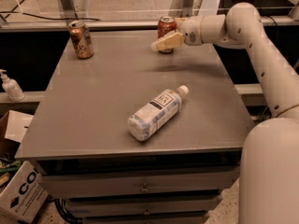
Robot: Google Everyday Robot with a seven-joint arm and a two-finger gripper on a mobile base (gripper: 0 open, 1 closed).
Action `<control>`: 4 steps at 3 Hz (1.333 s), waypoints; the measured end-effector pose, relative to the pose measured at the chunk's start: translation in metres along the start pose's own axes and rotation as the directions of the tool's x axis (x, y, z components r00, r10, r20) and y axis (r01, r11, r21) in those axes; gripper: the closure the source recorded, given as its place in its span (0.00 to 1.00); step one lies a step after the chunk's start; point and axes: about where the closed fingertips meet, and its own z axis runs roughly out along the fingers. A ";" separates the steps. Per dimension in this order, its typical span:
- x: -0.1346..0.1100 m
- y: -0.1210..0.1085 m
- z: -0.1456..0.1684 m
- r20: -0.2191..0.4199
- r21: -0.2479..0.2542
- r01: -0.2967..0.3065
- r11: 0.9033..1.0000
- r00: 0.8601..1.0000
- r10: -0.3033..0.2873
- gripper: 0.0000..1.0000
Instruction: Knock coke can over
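The coke can [165, 28] is a small red can standing upright at the far edge of the grey table [93, 106], right of centre. My gripper [164, 42] reaches in from the right on a white arm. Its cream fingers [168, 41] lie across the lower front of the can, touching or nearly touching it. The can's lower part is hidden behind the fingers.
A brown-gold can [81, 39] stands upright at the far left of the table. A clear plastic bottle [156, 111] with a white cap lies on its side near the table's middle front. A white pump bottle [10, 86] and cardboard boxes [21, 195] are at the left, below.
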 end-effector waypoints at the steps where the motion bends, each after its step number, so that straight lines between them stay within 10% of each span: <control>1: -0.017 0.034 -0.024 0.059 -0.087 -0.025 0.996 0.998 0.031 0.00; 4: -0.037 0.125 -0.064 0.114 -0.297 -0.061 0.953 0.989 0.099 0.00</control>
